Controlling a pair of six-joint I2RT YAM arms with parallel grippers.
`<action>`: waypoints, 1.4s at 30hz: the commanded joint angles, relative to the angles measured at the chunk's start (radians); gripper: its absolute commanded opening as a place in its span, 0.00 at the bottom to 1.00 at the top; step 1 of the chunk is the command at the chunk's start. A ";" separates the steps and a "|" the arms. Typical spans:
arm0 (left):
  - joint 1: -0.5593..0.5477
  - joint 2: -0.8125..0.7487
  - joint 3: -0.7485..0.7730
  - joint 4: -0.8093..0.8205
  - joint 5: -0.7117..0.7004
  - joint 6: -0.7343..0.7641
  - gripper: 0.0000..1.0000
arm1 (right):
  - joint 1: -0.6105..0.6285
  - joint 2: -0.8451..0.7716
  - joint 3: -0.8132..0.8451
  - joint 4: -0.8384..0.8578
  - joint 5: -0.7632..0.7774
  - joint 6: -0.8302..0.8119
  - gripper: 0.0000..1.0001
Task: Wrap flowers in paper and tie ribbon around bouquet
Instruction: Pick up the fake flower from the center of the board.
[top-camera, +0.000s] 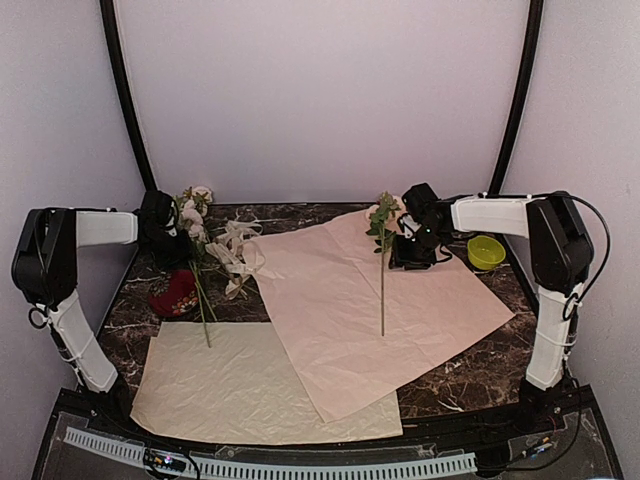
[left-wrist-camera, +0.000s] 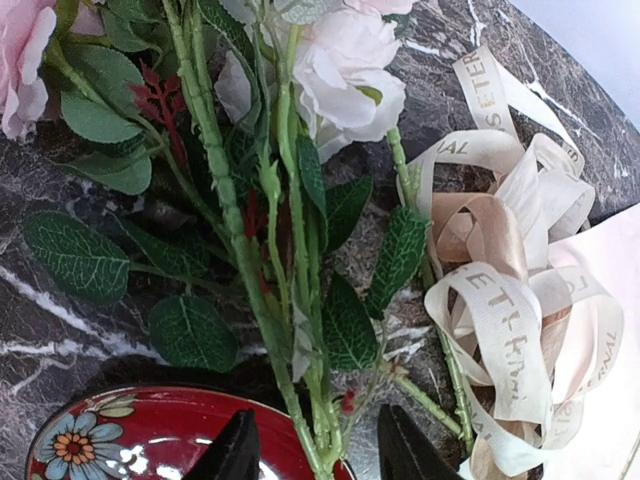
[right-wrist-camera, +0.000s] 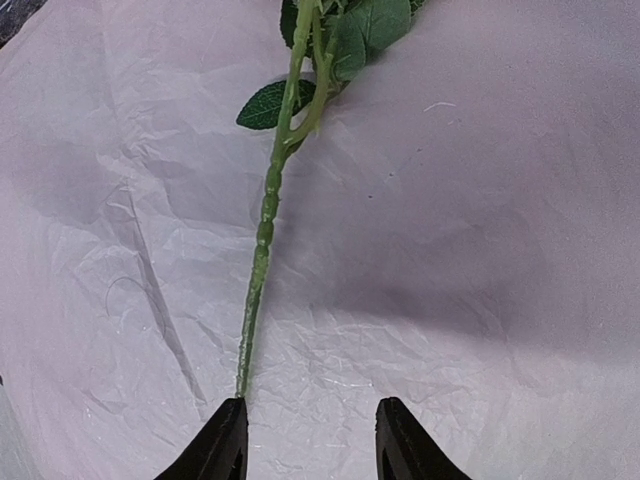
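My left jaws stood spread astride the rose stems (left-wrist-camera: 318, 430), which ran straight ahead; my right jaws, also spread, hung over one rose (right-wrist-camera: 265, 235) lying along the pink paper (right-wrist-camera: 470, 280).

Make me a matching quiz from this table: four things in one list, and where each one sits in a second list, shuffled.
Things:
1. single rose
2. red dish
3. green bowl
4. cream sheet

Places:
A. near the right edge of the table
B. partly under the pink paper
C. lying on the pink paper
D. left side, beside the bunch of roses

Pairs: 1-C, 2-D, 3-A, 4-B
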 joint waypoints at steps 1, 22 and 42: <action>0.010 0.052 0.047 -0.022 0.000 0.009 0.40 | 0.010 -0.019 0.000 0.000 -0.011 -0.012 0.44; 0.017 0.024 0.038 0.000 -0.010 0.011 0.31 | 0.018 -0.011 0.004 -0.021 -0.002 -0.031 0.44; 0.133 0.112 0.104 0.055 0.108 0.009 0.24 | 0.023 0.010 0.020 -0.051 -0.001 -0.052 0.44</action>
